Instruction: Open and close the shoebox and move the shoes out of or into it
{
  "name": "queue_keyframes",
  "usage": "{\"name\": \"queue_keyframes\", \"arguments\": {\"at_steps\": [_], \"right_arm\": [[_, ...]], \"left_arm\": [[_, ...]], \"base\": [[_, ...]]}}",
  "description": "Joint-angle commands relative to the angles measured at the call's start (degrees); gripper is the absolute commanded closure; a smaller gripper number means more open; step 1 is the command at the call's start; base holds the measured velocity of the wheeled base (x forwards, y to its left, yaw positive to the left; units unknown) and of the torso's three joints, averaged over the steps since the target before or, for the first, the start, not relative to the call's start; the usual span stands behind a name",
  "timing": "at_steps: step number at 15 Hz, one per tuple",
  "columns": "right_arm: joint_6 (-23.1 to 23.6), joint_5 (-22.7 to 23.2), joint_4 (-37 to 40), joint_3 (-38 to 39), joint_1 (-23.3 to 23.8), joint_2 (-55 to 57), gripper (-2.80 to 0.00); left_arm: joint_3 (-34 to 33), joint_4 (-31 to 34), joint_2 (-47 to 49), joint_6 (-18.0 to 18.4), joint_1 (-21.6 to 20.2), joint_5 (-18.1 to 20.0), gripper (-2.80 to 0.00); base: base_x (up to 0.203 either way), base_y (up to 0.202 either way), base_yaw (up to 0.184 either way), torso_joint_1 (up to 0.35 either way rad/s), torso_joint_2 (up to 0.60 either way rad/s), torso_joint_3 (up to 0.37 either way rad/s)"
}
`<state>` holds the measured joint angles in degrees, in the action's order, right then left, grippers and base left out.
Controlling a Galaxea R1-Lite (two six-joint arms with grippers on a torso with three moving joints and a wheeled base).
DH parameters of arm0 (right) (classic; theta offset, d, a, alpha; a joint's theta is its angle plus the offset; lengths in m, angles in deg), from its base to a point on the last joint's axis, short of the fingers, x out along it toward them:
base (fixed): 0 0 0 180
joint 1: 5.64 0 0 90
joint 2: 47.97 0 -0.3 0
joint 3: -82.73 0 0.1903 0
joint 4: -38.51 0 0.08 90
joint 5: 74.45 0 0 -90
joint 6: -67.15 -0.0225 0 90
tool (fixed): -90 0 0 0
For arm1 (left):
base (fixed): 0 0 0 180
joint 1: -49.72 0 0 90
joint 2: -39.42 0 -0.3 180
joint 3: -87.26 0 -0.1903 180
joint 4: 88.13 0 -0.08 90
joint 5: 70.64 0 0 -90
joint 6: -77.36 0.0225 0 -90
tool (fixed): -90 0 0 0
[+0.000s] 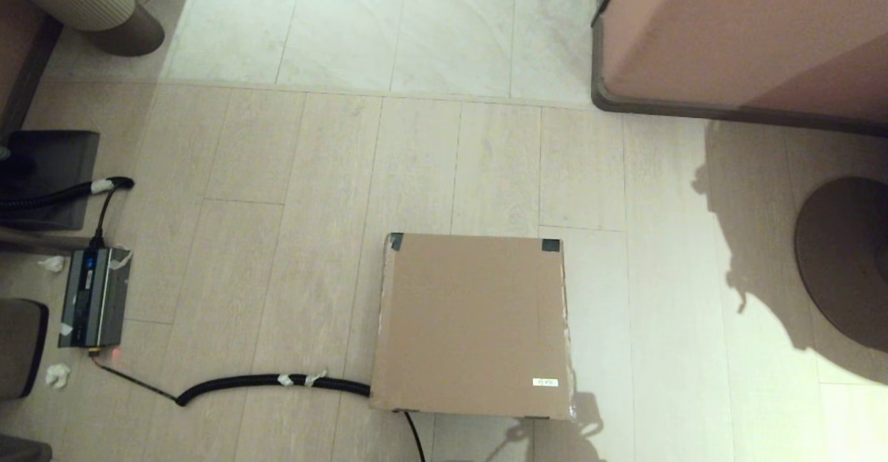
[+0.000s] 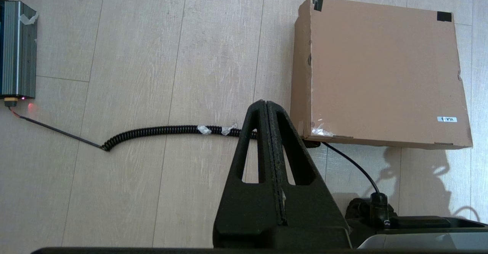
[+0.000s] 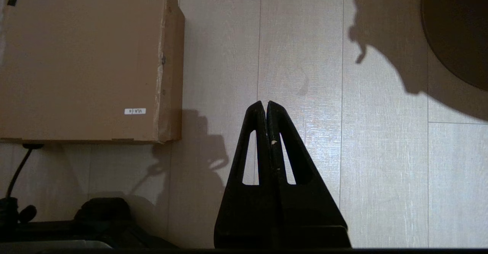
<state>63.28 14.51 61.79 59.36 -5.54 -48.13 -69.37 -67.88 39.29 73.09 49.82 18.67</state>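
Note:
The brown cardboard shoebox (image 1: 475, 327) (image 2: 381, 71) (image 3: 85, 65) lies on the floor in front of me with its lid down flat. Dark tape marks its two far lid corners, and a small white label (image 1: 545, 382) sits near its near right corner. The shoes are hidden from every view. My left gripper (image 2: 266, 102) hangs shut and empty above the floor, just off the box's near left corner. My right gripper (image 3: 265, 103) is shut and empty too, over bare floor to the right of the box. Neither arm shows in the head view.
A black coiled cable (image 1: 270, 382) runs along the floor from a grey metal device (image 1: 94, 297) at the left to under the box's near left corner. A pinkish-brown furniture block (image 1: 742, 32) stands at the far right, with a round dark base (image 1: 843, 261) nearer on the right.

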Motion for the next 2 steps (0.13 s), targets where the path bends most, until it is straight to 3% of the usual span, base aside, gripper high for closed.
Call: {"name": "queue_keyframes", "arguments": {"at_steps": [1,2], "right_arm": [[-0.64,0.13,-0.09,0.00,-0.01,0.25,0.00],[-0.88,0.07,-0.09,0.00,-0.01,0.25,0.00]], "left_arm": [[-1.05,-0.06,0.13,-0.04,-0.01,-0.02,0.00],[-1.05,-0.06,0.13,-0.04,-0.01,-0.02,0.00]], "base": [[0.000,0.000,0.000,0.000,0.00,0.000],[0.000,0.000,0.000,0.000,0.00,0.000]]}}
